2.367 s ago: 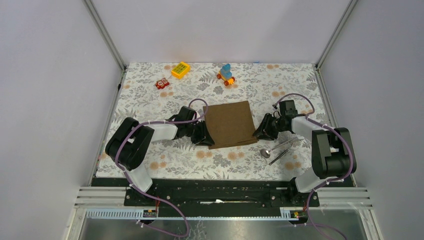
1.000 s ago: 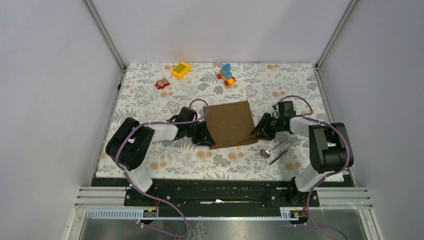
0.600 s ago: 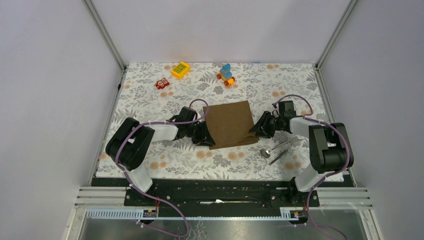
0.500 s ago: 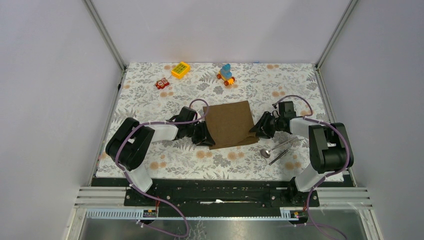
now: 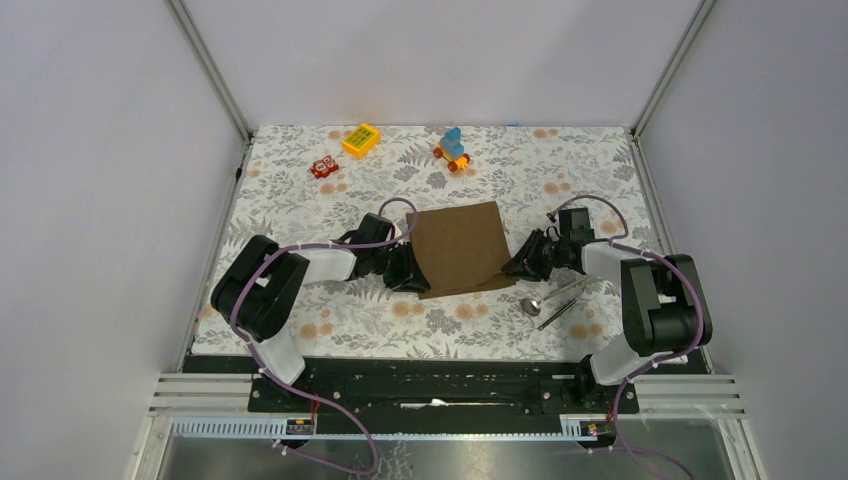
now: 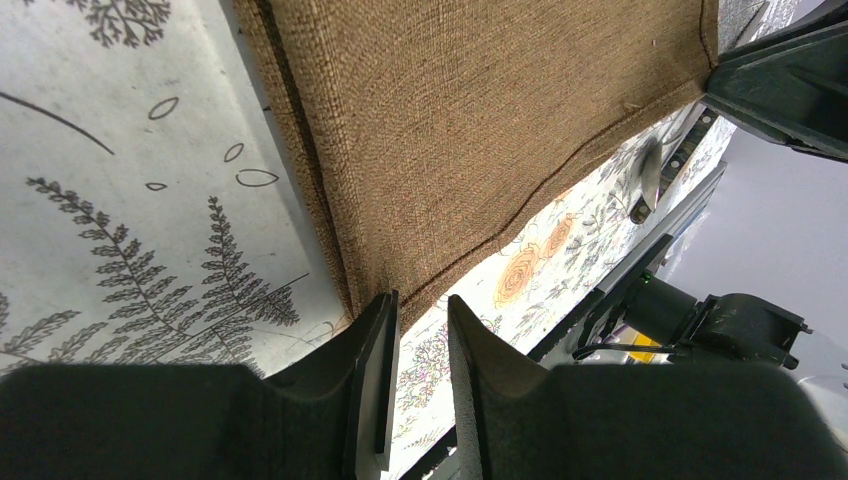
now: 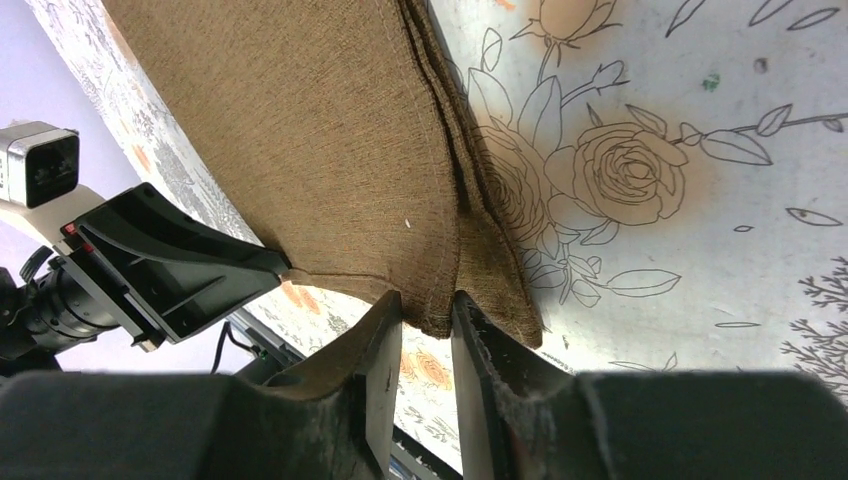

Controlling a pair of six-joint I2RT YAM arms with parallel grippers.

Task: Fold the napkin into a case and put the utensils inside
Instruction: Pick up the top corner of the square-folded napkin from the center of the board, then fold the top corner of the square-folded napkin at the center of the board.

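Note:
The brown napkin (image 5: 460, 250) lies folded into a rough square at the middle of the tablecloth. My left gripper (image 5: 412, 278) rests low at its near left corner, jaws narrowed on the cloth's edge (image 6: 420, 305). At the near right corner my right gripper (image 5: 510, 268) pinches the layered cloth between its fingertips (image 7: 427, 305), and that corner stands lifted off the table. The silver spoon (image 5: 545, 299) and the thin dark stick (image 5: 560, 310) lie side by side just right of and nearer than the napkin, close under the right arm.
Toys stand at the far side of the floral tablecloth (image 5: 300, 220): a yellow block (image 5: 361, 139), a red piece (image 5: 323, 167) and a blue wheeled toy (image 5: 452, 147). Frame posts and grey walls close in both sides.
My right gripper has narrowed onto the napkin's near right corner, and that corner now rises and pulls slightly inward. The left arm and the utensils have not moved.

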